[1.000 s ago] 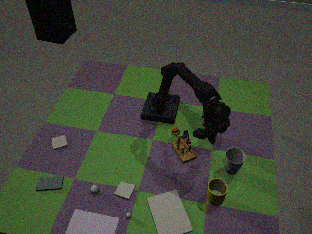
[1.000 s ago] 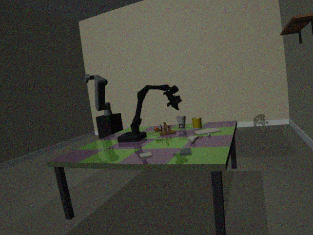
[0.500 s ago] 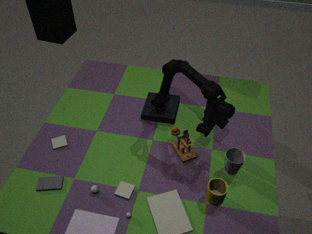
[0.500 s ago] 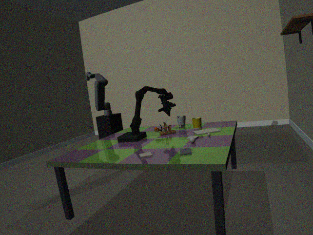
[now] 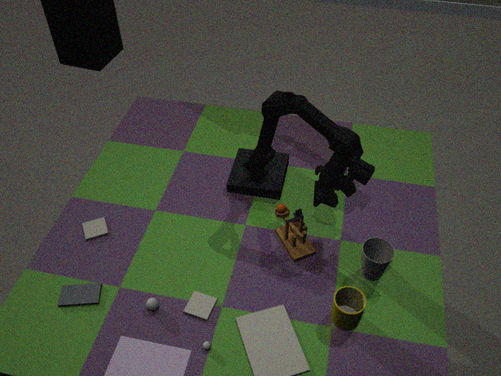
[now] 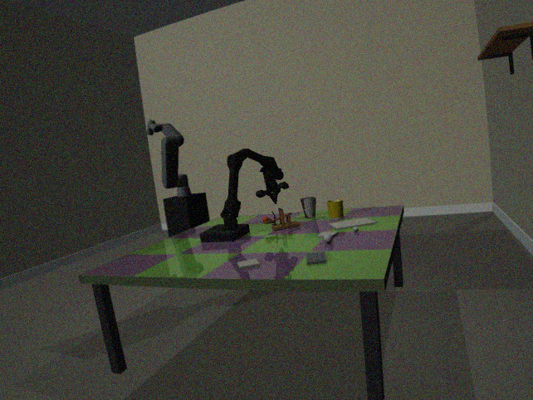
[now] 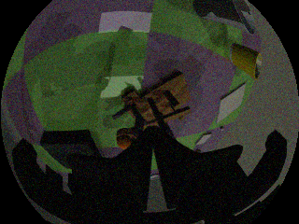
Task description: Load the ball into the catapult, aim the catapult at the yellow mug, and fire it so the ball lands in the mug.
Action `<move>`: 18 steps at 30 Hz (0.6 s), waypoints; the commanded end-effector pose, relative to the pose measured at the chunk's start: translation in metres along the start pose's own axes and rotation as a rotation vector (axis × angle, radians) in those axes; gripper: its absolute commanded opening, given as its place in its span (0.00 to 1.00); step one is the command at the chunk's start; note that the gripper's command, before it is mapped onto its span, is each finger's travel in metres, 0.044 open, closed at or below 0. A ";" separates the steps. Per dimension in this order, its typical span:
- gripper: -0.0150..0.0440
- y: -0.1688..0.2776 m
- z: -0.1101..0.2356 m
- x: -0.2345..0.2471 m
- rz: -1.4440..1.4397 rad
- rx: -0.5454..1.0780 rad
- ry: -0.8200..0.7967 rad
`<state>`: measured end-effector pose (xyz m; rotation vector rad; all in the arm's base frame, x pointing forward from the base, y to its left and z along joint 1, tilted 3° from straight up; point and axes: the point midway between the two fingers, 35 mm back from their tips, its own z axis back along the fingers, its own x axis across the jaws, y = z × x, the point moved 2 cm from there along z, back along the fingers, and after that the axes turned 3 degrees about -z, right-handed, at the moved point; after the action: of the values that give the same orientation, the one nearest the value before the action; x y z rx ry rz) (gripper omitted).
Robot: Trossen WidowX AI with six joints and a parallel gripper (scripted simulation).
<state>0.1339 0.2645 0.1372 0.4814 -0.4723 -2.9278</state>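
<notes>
Checkered table [image 5: 133, 174]: ball [image 5: 281, 209] sits in catapult [image 5: 296, 239] cup; catapult looks light, tippy, so nudge its base; jaws closed, empty

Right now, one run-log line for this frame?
gripper: shut, empty, above table | ball: in catapult cup | yellow mug: upright | fired: no

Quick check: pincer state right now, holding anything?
Black pincer: closed, holding nothing; the small orange ball sits in the wooden catapult.
</notes>
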 end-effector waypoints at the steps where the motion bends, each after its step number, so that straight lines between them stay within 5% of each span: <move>1: 0.25 0.010 -0.003 0.012 0.093 0.061 0.017; 18: 0.25 0.050 -0.010 0.056 0.534 0.345 0.097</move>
<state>0.0904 0.2093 0.1279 0.4477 -0.9047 -2.3594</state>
